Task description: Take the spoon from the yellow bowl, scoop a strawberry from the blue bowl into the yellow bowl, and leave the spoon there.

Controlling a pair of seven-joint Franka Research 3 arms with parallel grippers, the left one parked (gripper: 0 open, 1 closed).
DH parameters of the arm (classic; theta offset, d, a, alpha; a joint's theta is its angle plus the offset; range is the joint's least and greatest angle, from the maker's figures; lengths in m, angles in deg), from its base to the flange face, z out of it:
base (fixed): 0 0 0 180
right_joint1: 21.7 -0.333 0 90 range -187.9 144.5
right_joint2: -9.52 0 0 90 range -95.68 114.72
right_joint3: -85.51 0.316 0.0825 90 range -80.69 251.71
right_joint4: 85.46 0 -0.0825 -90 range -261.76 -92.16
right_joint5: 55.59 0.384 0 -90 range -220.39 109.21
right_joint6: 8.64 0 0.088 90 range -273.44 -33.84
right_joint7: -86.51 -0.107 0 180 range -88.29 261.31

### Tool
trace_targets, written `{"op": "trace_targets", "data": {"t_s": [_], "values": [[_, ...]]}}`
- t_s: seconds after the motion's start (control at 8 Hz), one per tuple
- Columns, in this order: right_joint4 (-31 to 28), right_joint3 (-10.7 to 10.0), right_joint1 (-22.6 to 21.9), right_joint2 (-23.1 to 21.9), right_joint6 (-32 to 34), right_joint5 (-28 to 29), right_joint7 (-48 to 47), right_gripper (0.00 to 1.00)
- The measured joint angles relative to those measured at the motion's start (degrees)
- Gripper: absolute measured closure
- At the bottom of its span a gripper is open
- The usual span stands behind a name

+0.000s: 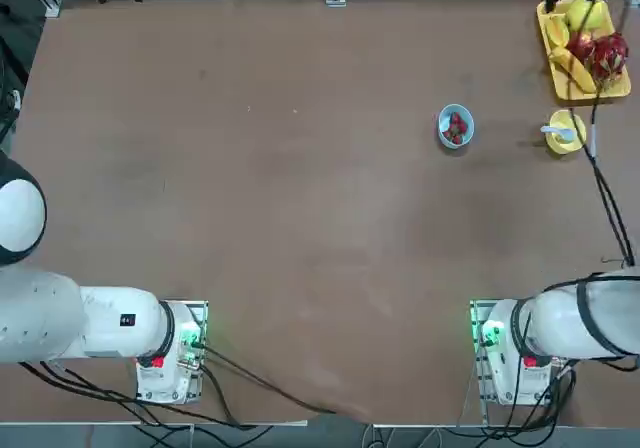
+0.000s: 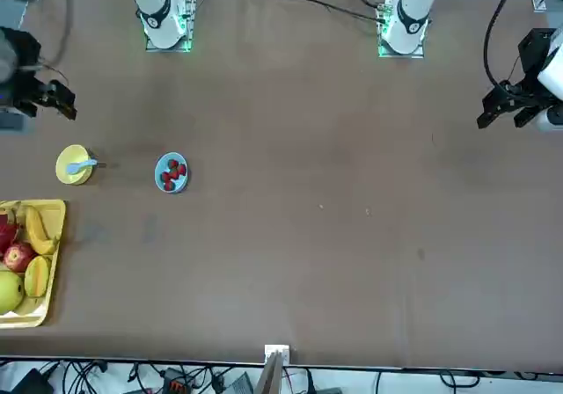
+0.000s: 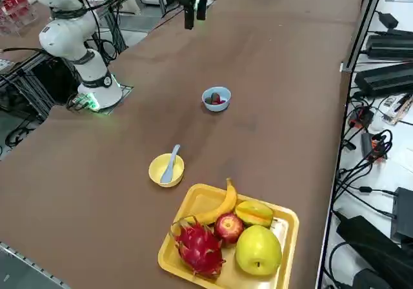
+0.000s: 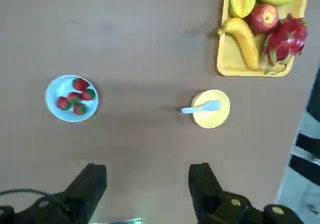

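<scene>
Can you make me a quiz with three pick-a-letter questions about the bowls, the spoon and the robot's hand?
1. Where is the small spoon?
A) In the blue bowl
B) In the yellow bowl
C) On the fruit tray

2. What color are the strawberries?
A) Red
B) Yellow
C) Purple

3. How is the right gripper?
A) Shut on the spoon
B) Shut on a strawberry
C) Open, holding nothing

Answers:
1: B. The spoon lies with its wide end in the yellow bowl and its handle over the rim.
2: A. The strawberries in the blue bowl are red with green tops.
3: C. The right gripper has its two fingers wide apart above the table, with nothing between them.
</scene>
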Motion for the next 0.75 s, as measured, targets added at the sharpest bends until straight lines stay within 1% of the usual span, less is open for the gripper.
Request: {"op": "trace_targets", "data": {"t_s": [0.25,0.38,0.5,0.75], "values": [[-4.66,0.28,-4.38,4.27,-4.15,-7.12,-8.25,0.00],[-8.09,0.29,-5.68,5.89,-6.87,-12.12,-11.18,0.00],[-12.34,0.29,-6.24,6.87,-10.31,-16.47,-14.09,0.00],[-20.88,0.15,-6.22,7.36,-16.35,-25.26,-21.82,0.00]]}}
